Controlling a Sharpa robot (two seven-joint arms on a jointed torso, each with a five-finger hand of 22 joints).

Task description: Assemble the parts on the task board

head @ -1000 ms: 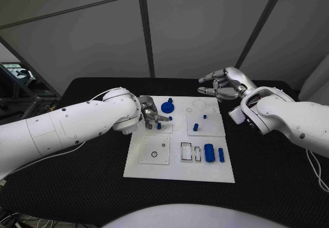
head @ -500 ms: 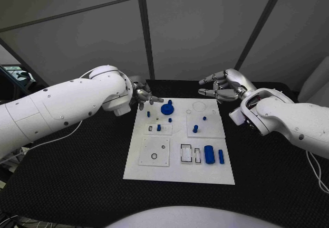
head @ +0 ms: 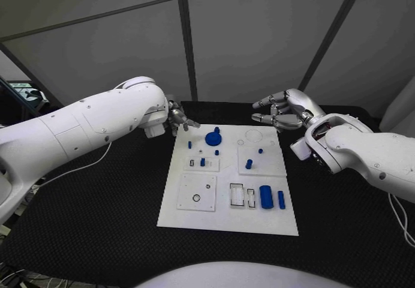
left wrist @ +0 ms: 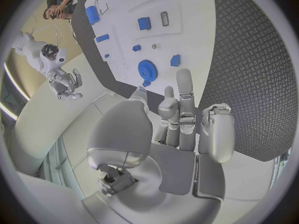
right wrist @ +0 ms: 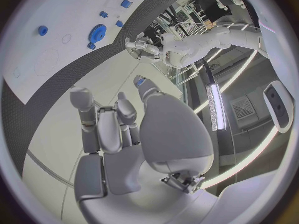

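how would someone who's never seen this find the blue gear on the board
Start at the white task board in the middle of the black table and go to its far end, near the left hand. The blue gear lies there: a toothed round disc, broader than the small blue pegs around it.

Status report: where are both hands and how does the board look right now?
Left hand open, off the board's far left corner. Right hand open, beyond its far right corner. Board untouched, blue gear and parts on it. Nothing in the way.
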